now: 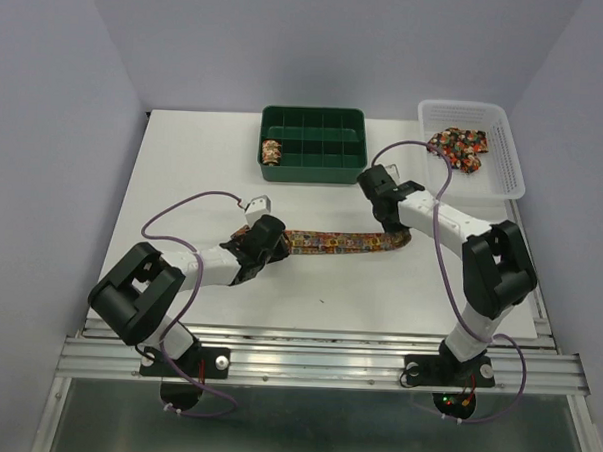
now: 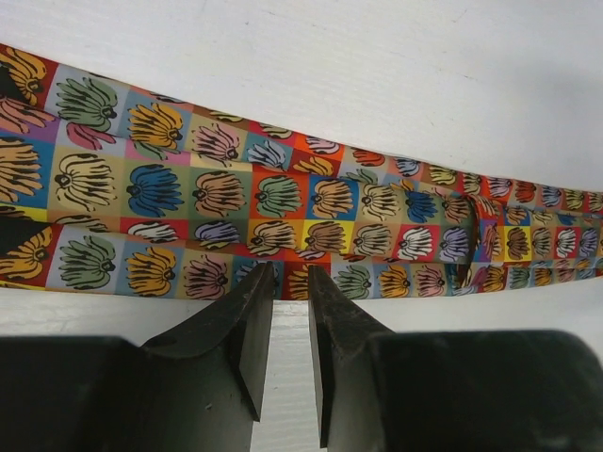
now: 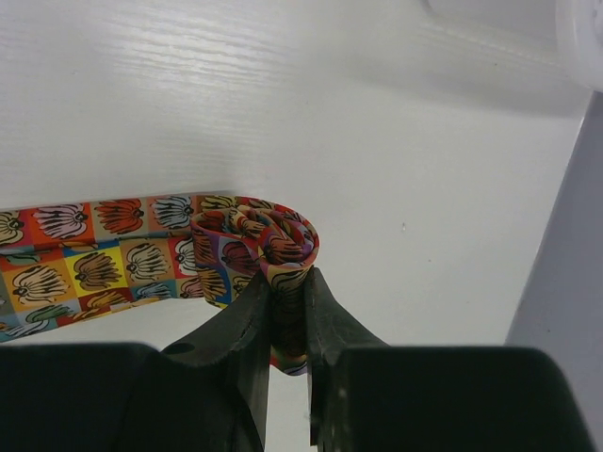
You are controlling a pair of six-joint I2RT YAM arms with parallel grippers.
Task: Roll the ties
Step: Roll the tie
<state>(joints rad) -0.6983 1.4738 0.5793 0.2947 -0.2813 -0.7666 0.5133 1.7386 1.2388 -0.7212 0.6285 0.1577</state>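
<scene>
Right wrist view, fingers: the right gripper (image 3: 288,287) is clamped on the curled end (image 3: 273,235) of the tie (image 3: 94,264). The cloth is squeezed between both fingers.
Left wrist view, fingers: the left gripper (image 2: 290,282) has its fingers nearly together, with a thin gap, and its tips sit over the tie's near edge. They do not hold the cloth.
Where the tie is: it lies in a long flat strip on the white table (image 1: 378,299), in front of the green box (image 1: 314,175). The right gripper is at one end and the left gripper is near the other.
Other ties: one small roll (image 1: 272,152) sits in a slot at the left end of the green box. A loose heap (image 1: 460,146) lies in the white basket (image 1: 511,170), just right of the green box.
How it will handle: I think the tie is light, soft and floppy, and a bit slippery. It will not keep a shape by itself, so the roll may spring open.
Where to hold: the curled end looks best, gripped across its whole width, with the far end held down flat.
</scene>
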